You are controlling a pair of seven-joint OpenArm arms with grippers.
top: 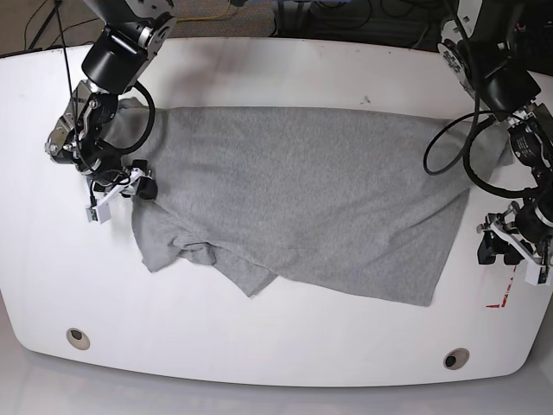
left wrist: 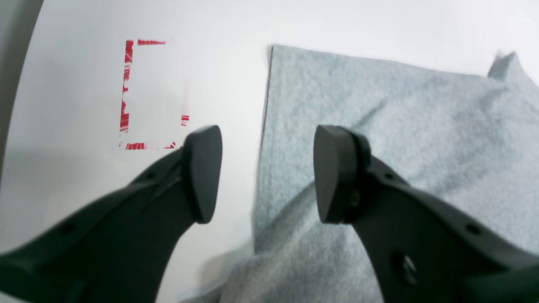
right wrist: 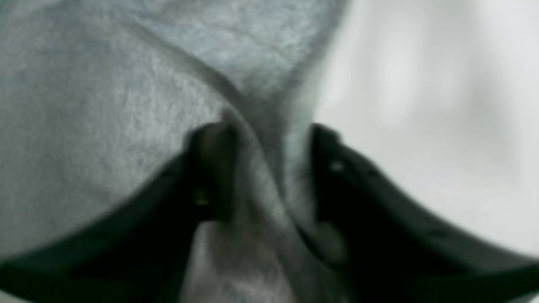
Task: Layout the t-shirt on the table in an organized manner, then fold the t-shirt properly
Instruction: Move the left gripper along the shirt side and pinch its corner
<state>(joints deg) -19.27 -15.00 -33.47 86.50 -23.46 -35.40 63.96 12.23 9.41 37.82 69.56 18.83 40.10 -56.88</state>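
Right gripper [right wrist: 269, 168] seems, through blur, to pinch a shirt [top: 302, 207] fold; left gripper [left wrist: 267, 172] gapes empty. Pulling one-sided could bunch the cloth.

Inspector: Your right wrist view is out of focus throughout. The right gripper [right wrist: 269, 168] shows only as two dark smears with a ridge of the t-shirt [right wrist: 105, 105] between them; whether the cloth is clamped you cannot confirm from it.

Operator: And from the base camera?

Inspector: There those fingertips are in view. No lettering is visible on the shirt. In your left wrist view the frame cuts off the shirt at right and bottom, and the left gripper [left wrist: 268, 174] fingers [left wrist: 202, 172] hide one corner of the red tape mark [left wrist: 126, 92]. The table [top: 276, 346] is cropped at both sides in the base view.
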